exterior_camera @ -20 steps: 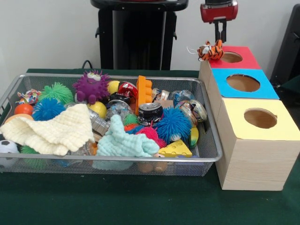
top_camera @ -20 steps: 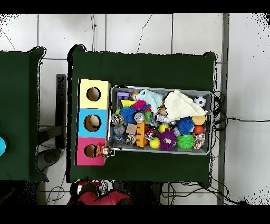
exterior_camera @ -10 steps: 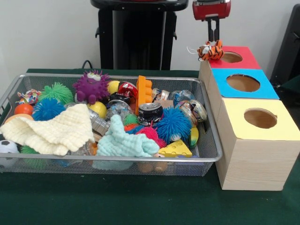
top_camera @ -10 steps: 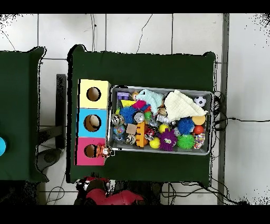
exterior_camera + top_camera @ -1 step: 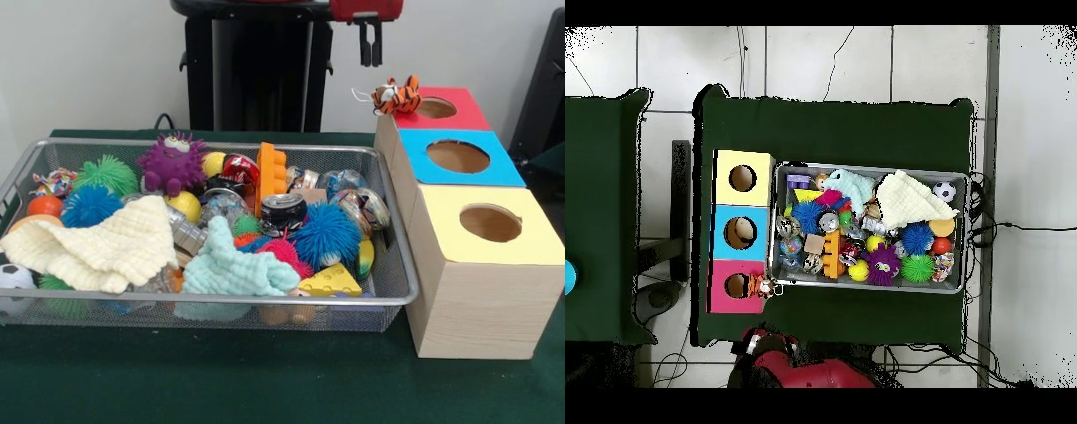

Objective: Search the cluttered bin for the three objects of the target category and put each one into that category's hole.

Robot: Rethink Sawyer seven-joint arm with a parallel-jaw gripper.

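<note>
A small orange striped tiger toy lies on the near-left corner of the red-topped box, beside its round hole and not in it. The same tiger toy shows in the overhead view at the red box's edge, by the bin. My gripper hangs high at the top of the front view, up and left of the tiger. It is open by a narrow gap and holds nothing. In the overhead view only the red arm shows below the table.
The wire bin holds a purple monster, spiky balls, two cloths, an orange brick, a can and a cheese wedge. Blue-topped and yellow-topped boxes stand in front of the red one.
The gripper has risen and slid left in the front view, away from the red box. The tiger toy has stayed on the box's corner.
</note>
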